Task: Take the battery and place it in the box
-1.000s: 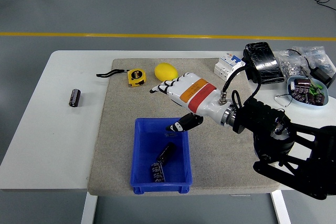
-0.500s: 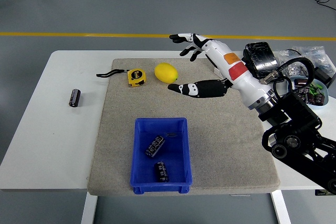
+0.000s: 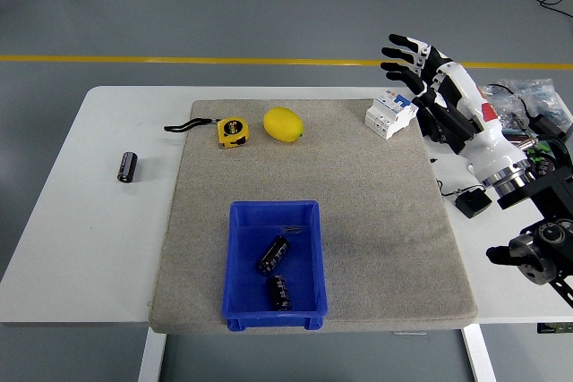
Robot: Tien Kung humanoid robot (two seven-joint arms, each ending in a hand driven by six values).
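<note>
Two black batteries (image 3: 274, 254) (image 3: 278, 292) lie inside the blue box (image 3: 240, 261) at the front of the grey mat. A third black battery (image 3: 128, 166) rests on the bare white table at the far left. My right hand (image 3: 418, 73) is raised at the right, above the mat's back right corner, with its fingers spread and nothing in them. It is well away from the box. The left arm does not show.
A yellow lemon (image 3: 283, 123) and a yellow tape measure (image 3: 233, 131) sit at the back of the mat (image 3: 376, 212). A white circuit breaker (image 3: 391, 114) stands at its back right corner. A small black item (image 3: 471, 200) and bagged parts (image 3: 537, 105) lie on the table at the right.
My right hand has lifted from over the box and swung back to the right, open. A battery it let go now lies in the box.
</note>
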